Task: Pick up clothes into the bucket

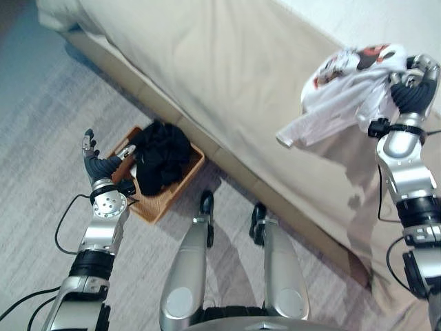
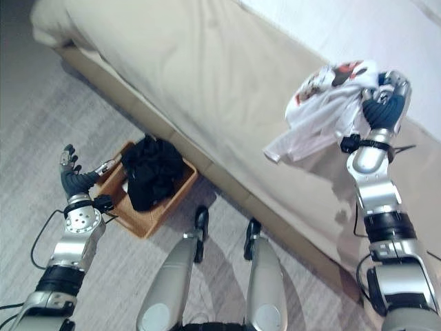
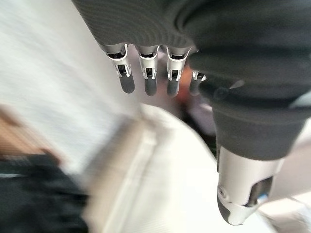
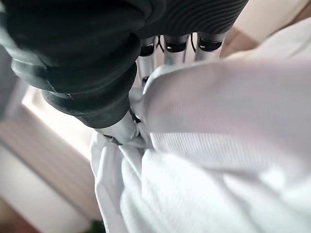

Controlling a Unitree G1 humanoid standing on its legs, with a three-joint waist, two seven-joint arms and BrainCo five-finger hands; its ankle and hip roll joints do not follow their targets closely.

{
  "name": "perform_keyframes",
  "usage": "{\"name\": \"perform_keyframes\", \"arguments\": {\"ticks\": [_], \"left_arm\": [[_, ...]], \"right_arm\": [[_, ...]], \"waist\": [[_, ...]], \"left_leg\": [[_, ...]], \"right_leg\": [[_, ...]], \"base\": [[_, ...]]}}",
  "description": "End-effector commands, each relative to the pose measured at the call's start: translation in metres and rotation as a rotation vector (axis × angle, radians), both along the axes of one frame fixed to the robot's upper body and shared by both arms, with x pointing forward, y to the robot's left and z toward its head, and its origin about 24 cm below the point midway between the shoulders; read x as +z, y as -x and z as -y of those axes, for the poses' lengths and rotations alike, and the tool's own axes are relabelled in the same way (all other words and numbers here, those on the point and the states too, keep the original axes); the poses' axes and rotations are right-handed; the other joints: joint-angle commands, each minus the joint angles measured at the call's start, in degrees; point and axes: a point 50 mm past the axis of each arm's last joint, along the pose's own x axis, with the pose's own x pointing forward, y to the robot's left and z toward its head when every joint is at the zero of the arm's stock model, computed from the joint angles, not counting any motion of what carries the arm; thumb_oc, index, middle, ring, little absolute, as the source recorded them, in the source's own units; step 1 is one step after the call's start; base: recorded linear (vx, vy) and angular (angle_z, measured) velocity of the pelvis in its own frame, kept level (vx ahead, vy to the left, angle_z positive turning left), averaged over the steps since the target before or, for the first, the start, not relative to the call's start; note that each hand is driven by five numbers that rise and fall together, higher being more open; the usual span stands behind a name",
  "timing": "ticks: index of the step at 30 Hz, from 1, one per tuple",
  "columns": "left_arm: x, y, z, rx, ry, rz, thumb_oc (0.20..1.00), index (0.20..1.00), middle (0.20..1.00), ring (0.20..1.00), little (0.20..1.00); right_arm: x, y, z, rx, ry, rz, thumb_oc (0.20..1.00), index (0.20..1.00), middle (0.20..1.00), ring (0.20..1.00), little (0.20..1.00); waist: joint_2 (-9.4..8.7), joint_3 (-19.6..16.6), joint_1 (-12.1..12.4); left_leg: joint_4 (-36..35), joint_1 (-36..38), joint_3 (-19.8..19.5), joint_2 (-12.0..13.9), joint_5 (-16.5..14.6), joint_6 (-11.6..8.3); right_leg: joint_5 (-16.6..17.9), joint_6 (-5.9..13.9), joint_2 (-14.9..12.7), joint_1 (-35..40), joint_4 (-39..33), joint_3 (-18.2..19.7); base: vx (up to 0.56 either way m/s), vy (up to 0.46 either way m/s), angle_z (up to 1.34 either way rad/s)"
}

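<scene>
1. Shirt (image 1: 348, 86), white with a red and black print, hangs bunched from the right hand (image 1: 413, 79), whose fingers are curled into the cloth, raised above the bed (image 1: 207, 62).
2. Left hand (image 1: 96, 162) is held up with fingers straight and spread, empty, just beside the basket (image 1: 176, 186).
3. Basket, brown and woven, stands on the floor (image 1: 41, 124) against the bed's edge, with dark clothes (image 1: 160, 155) heaped inside.
</scene>
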Motion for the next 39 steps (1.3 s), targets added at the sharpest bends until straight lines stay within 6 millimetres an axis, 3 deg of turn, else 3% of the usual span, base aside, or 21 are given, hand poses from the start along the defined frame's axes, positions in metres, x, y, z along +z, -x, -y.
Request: {"name": "perform_keyframes", "arguments": {"ticks": [1, 2, 4, 7, 9, 13, 15, 19, 29, 39], "left_arm": [[0.019, -0.002, 0.021, -0.169, -0.174, 0.059, 1.000, 1.000, 1.000, 1.000, 1.000], [0.019, -0.002, 0.021, -0.170, -0.174, 0.059, 1.000, 1.000, 1.000, 1.000, 1.000], [0.030, -0.002, 0.037, -0.303, -0.229, 0.076, 1.000, 1.000, 1.000, 1.000, 1.000], [0.043, -0.003, 0.049, -0.401, -0.286, 0.098, 1.000, 1.000, 1.000, 1.000, 1.000], [0.053, -0.003, 0.059, -0.492, -0.353, 0.104, 1.000, 1.000, 1.000, 1.000, 1.000], [0.058, -0.007, 0.080, -0.660, -0.428, 0.066, 1.000, 1.000, 1.000, 1.000, 1.000], [0.057, -0.009, 0.083, -0.679, -0.436, 0.053, 1.000, 1.000, 1.000, 1.000, 1.000], [0.061, -0.014, 0.103, -0.818, -0.537, 0.002, 1.000, 1.000, 1.000, 1.000, 1.000], [0.041, -0.019, 0.141, -1.165, -0.336, -0.169, 1.000, 1.000, 1.000, 1.000, 1.000], [0.021, -0.022, 0.182, -1.233, -0.075, -0.165, 1.000, 1.000, 1.000, 1.000, 1.000]], "right_arm": [[0.034, 0.013, -0.008, 0.098, 0.160, 0.110, 0.200, 0.200, 0.200, 0.200, 0.200], [0.034, 0.013, -0.007, 0.097, 0.160, 0.109, 0.200, 0.200, 0.200, 0.200, 0.200], [0.022, 0.015, -0.019, 0.193, 0.233, 0.026, 0.200, 0.200, 0.200, 0.200, 0.200], [0.020, 0.019, -0.025, 0.253, 0.293, -0.017, 0.200, 0.200, 0.200, 0.200, 0.200], [0.018, 0.021, -0.035, 0.342, 0.334, -0.052, 0.200, 0.200, 0.200, 0.200, 0.200], [0.014, 0.022, -0.055, 0.514, 0.343, -0.107, 0.200, 0.200, 0.200, 0.200, 0.200], [0.013, 0.023, -0.059, 0.544, 0.342, -0.111, 0.200, 0.200, 0.200, 0.200, 0.200], [0.025, 0.030, -0.077, 0.674, 0.388, -0.098, 0.200, 0.200, 0.200, 0.200, 0.200], [0.037, 0.053, -0.119, 0.971, 0.399, -0.017, 0.200, 0.200, 0.200, 0.200, 0.200], [0.025, 0.065, -0.149, 1.196, 0.296, -0.005, 0.200, 0.200, 0.200, 0.200, 0.200]], "waist": [[0.97, -8.4, 0.2], [0.99, -8.4, 0.1], [1.56, -12.5, -0.2], [1.90, -14.9, -0.7], [1.96, -16.9, -1.0], [2.16, -21.8, -1.7], [2.18, -22.6, -1.6], [2.66, -25.2, -2.1], [3.60, -28.6, -3.4], [3.73, -29.0, -4.1]], "left_leg": [[-3.2, 4.3, -3.0, -0.3, -1.7, -0.56], [-3.8, 4.4, -3.1, -0.3, -1.0, -0.54], [-9.9, 9.8, -3.2, 1.2, 0.8, -1.15], [-12.2, 12.3, -3.3, 1.6, 1.7, -1.59], [-12.4, 15.1, -2.8, 1.8, 0.7, -1.72], [-13.0, 19.8, -1.7, 2.6, -0.6, -1.74], [-12.9, 20.8, -1.4, 2.7, -0.9, -1.83], [-12.4, 23.6, -0.9, 2.9, -2.2, -2.08], [-13.2, 27.2, 0.2, 3.5, -2.6, -2.10], [-13.6, 28.7, 0.3, 3.6, -3.1, -1.81]], "right_leg": [[7.2, 1.60, 1.5, 6.2, -12.1, -1.3], [7.8, 1.59, 1.5, 6.4, -12.7, -1.4], [7.2, 1.90, 2.5, 11.2, -16.1, -2.6], [7.6, 2.12, 3.0, 14.0, -18.4, -3.4], [7.3, 2.30, 3.3, 17.1, -19.9, -3.5], [7.6, 2.57, 3.9, 22.8, -23.1, -2.8], [7.5, 2.57, 4.0, 24.2, -23.7, -2.6], [7.1, 2.53, 4.0, 27.6, -25.1, -2.3], [8.0, 2.52, 4.1, 31.7, -28.6, -2.2], [7.9, 2.50, 4.0, 33.4, -29.1, -2.4]], "base": [[0.11, -0.073, 0.00], [0.13, -0.078, 0.02], [0.12, -0.078, 0.01], [0.08, -0.068, 0.05], [0.11, -0.052, 0.04], [0.12, -0.048, -0.03], [0.08, -0.035, -0.07], [0.07, -0.031, -0.10], [0.03, -0.008, -0.06], [0.02, 0.004, -0.03]]}}
